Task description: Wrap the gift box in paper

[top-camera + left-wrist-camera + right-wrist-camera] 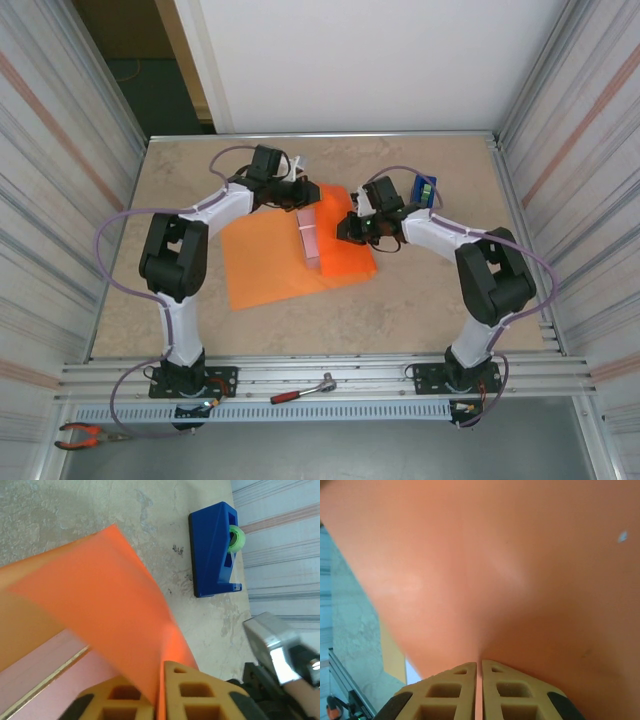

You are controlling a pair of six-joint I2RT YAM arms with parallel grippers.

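Observation:
The orange paper (265, 265) lies spread on the beige table, and its right part rises over the pale pink gift box (309, 238) near the middle. My left gripper (303, 197) hangs at the paper's far edge. In the left wrist view its fingers (161, 680) are shut on a raised fold of the paper (100, 595), with the gift box (30, 680) below at the left. My right gripper (343, 230) is at the paper's right side. Its fingers (479, 667) pinch the paper (495, 570), which runs into the thin slit between them.
A blue tape dispenser (425, 188) (212, 550) with a green roll stands on the table behind the right arm. A red-handled ratchet (302, 390) and orange pliers (85, 435) lie on the near rail. Ribbed walls close in both sides.

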